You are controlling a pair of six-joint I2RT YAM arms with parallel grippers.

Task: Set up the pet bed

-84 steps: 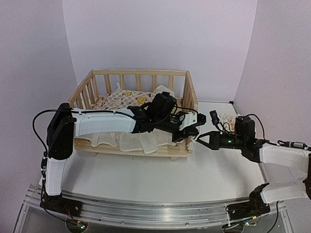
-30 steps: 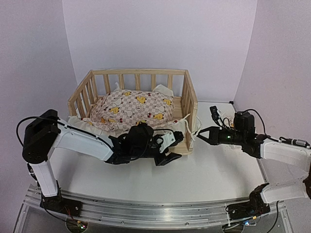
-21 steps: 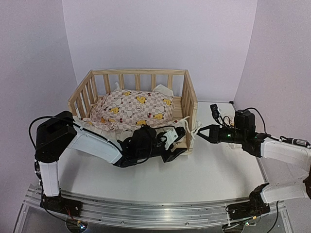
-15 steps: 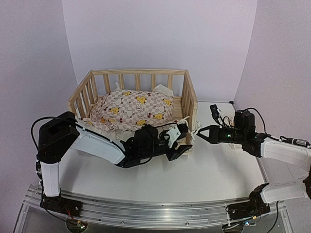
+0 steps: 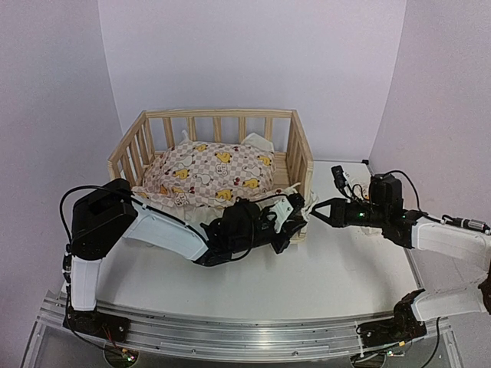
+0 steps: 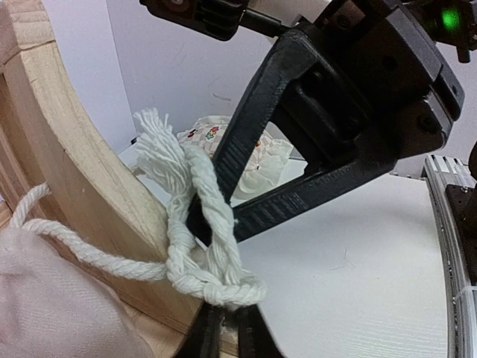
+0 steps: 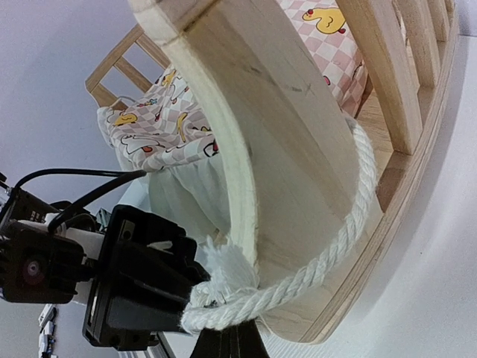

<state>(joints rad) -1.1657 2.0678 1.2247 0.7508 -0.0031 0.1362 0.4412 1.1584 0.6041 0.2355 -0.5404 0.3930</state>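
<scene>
Near the table's [image 5: 330,268] middle, the left gripper [image 6: 227,319] is clenched on the knotted white cord [image 6: 195,224]. The right gripper [image 7: 229,337] pinches the same cord at the corner post [image 7: 287,149]. This looks like tying the bedding down, and the next move probably calls for pulling the knot snug. The pet bed [image 5: 222,114] sits toward the far left edge with the cushion [image 5: 215,172] inside. No writing is readable.

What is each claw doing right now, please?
Left claw: closed on the rope.
Right claw: closed, pinching the same rope.
</scene>
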